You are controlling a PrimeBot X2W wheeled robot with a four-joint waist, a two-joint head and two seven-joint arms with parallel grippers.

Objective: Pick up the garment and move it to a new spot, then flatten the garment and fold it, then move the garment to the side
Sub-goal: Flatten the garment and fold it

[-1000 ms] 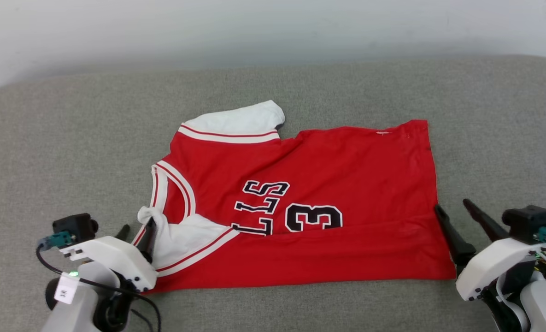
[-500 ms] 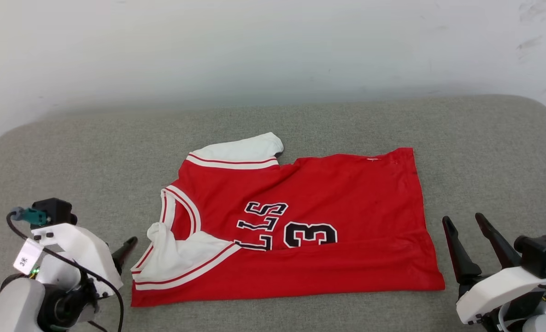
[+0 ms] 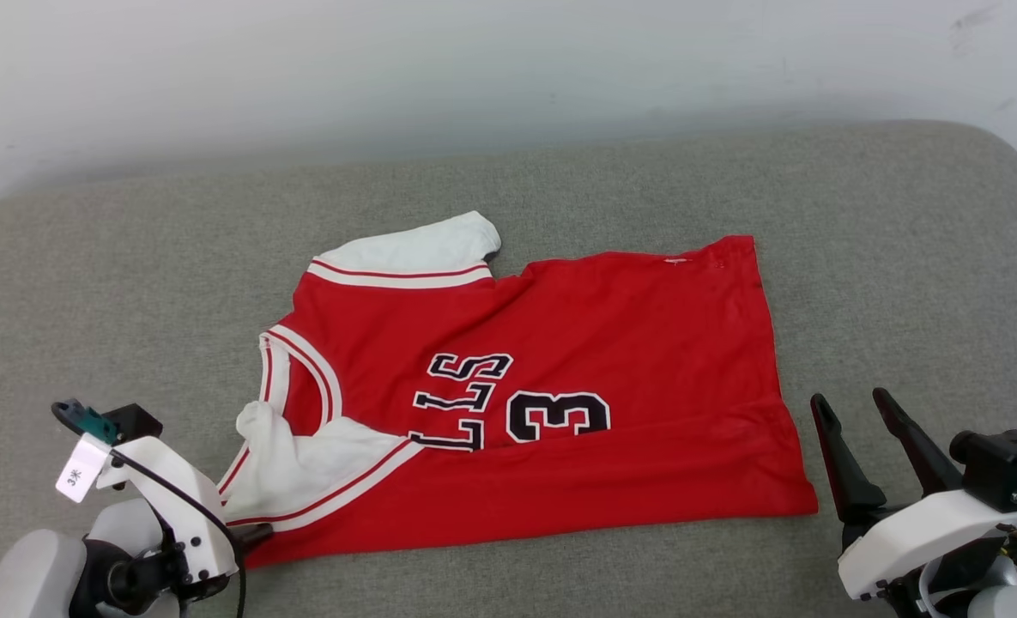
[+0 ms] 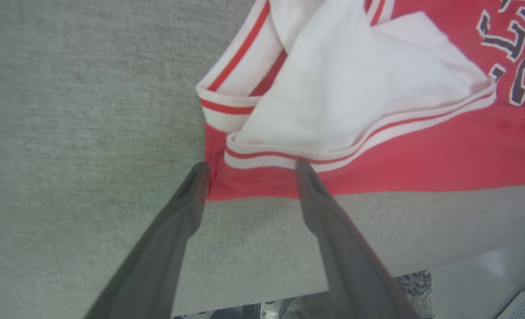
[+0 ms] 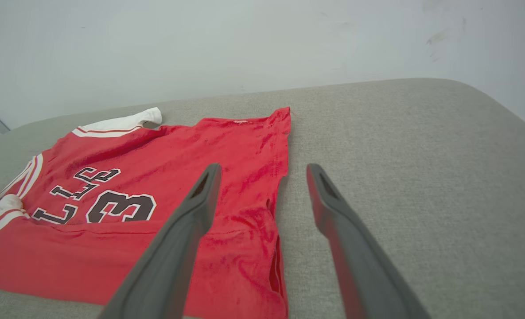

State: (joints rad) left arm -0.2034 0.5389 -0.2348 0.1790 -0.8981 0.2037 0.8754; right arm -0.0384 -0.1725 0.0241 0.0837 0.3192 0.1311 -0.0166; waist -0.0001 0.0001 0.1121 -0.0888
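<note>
Some lettering (image 3: 559, 403) hidden, garment (image 3: 628, 326) folded over it

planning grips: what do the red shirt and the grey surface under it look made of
Garment: probably thin knit jersey cloth, matte; it lies in soft creases, with ribbed-looking striped trim. Grey surface: seemingly woven upholstery fabric, matte; fine weave texture, rounded corners.

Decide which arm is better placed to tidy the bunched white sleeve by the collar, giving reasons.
Left. The left gripper has its open fingers at a corner of the garment beside that sleeve; the right gripper stands off the hem end.
</note>
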